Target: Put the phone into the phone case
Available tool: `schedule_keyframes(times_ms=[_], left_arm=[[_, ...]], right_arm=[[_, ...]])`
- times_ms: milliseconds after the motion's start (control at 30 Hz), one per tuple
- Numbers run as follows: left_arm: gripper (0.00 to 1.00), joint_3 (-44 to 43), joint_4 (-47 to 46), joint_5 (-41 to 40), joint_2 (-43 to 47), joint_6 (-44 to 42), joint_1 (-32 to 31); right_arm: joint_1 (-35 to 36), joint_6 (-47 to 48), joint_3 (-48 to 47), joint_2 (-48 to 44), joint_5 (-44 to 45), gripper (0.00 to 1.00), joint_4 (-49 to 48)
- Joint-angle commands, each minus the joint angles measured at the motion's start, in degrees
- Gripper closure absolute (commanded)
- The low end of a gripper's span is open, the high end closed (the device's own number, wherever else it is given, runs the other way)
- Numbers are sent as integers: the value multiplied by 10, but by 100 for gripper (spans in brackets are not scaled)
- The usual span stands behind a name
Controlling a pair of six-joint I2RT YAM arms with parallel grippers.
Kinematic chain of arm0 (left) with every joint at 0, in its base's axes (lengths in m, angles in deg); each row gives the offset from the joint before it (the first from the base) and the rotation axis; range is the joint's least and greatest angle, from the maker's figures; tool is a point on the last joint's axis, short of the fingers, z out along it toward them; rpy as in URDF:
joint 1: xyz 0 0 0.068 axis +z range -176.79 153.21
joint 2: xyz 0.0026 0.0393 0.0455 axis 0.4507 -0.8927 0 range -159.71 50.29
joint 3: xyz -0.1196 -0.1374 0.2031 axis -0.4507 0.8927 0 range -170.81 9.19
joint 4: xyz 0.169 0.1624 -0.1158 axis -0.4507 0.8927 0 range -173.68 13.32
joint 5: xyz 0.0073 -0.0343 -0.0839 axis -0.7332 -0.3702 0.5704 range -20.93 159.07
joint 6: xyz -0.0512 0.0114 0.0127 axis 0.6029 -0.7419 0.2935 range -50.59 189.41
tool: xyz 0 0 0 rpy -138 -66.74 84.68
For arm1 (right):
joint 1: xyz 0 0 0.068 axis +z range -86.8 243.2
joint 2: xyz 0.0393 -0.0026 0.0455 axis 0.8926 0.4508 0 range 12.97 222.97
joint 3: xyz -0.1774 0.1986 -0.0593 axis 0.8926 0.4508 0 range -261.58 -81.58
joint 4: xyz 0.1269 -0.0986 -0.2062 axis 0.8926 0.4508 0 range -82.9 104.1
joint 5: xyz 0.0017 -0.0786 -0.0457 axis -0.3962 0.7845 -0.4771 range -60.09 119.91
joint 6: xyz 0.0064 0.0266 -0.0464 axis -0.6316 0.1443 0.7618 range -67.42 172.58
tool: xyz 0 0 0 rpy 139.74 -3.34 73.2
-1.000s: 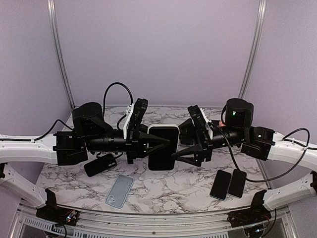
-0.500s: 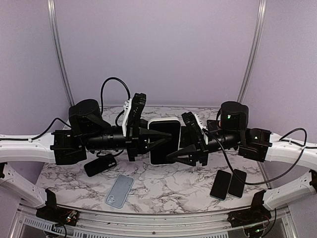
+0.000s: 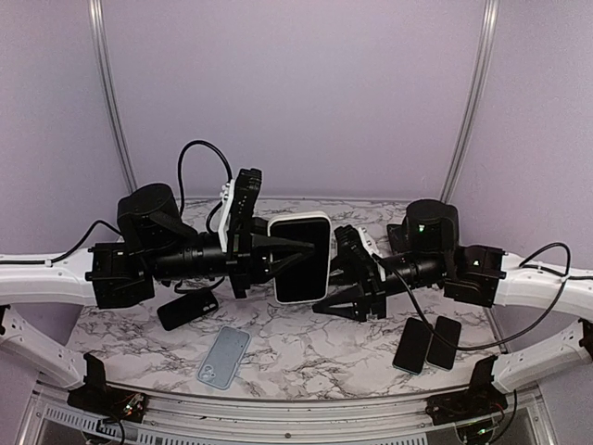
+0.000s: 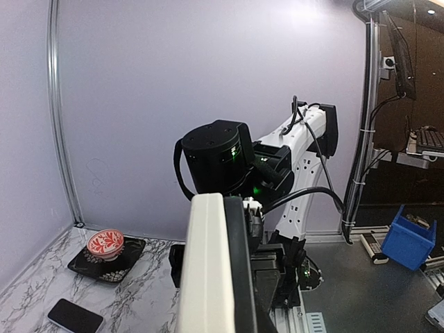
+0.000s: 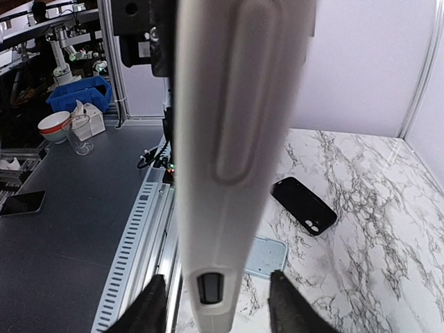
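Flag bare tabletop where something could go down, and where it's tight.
Free: front-centre marble between the grey case and the pair of dark phones; the back strip mid-wall. Crowded: mid-table under the left gripper, the cased phone and the right gripper; front left, where a black item sits by the grey case; back right, a red bowl.

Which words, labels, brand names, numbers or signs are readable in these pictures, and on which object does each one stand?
No text is readable in any view.
white phone case: plain side, no lettering or logo visible.
pale blue case on the table: no print visible.
bowl: a red and white pattern, not letters.
blue bin: any label is too small to tell.
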Motion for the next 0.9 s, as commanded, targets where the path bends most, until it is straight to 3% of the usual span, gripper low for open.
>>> schedule_keyframes(times_ms=[0,100,200,433,567,633,800,867], left_arm=[[100,14,-50,-12,30,-5,-3],[100,23,-46,-17,33,-7,-3],[100,25,-43,-10,29,-8,-4],[100,22,-27,-7,16,-40,-11],[100,17,-16,-6,9,-47,-13],[100,13,-13,-4,5,-49,-14],[100,6,-8,0,0,-51,-15],[100,4,-6,1,-1,-52,-15]], right_arm=[[-11,23,-42,-17,40,26,65],[-28,33,-62,-42,51,16,92],[-32,43,-95,-58,44,16,97],[-30,27,-149,-25,-4,38,76],[-22,30,-160,-6,-21,45,65],[-15,37,-166,3,-38,54,59],[-8,43,-170,11,-56,61,63],[-6,40,-168,10,-53,72,61]])
